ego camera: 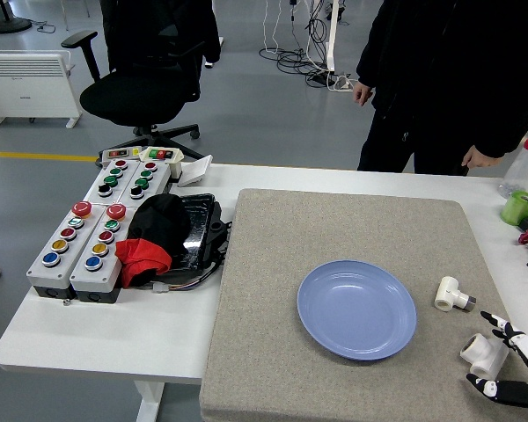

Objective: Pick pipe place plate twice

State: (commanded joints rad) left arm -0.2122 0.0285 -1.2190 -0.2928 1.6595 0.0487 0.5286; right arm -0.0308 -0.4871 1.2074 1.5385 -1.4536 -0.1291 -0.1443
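A blue plate (356, 309) lies empty on the grey mat (273, 290). To its right a white pipe fitting (451, 294) lies on the mat. A second white pipe fitting (486, 353) sits near the mat's lower right corner. My right hand (503, 356) comes in from the lower right; its black-and-white fingers (502, 327) are spread around this second fitting, thumb below and fingers above, not clearly closed on it. My left hand is out of view.
Four grey button boxes (92, 229) stand at the table's left, with a black and red cloth (154, 237) over a black tray beside them. A green cup (518, 207) and a clear bottle (524, 163) stand at the right edge. A person stands at the far side, hands hanging.
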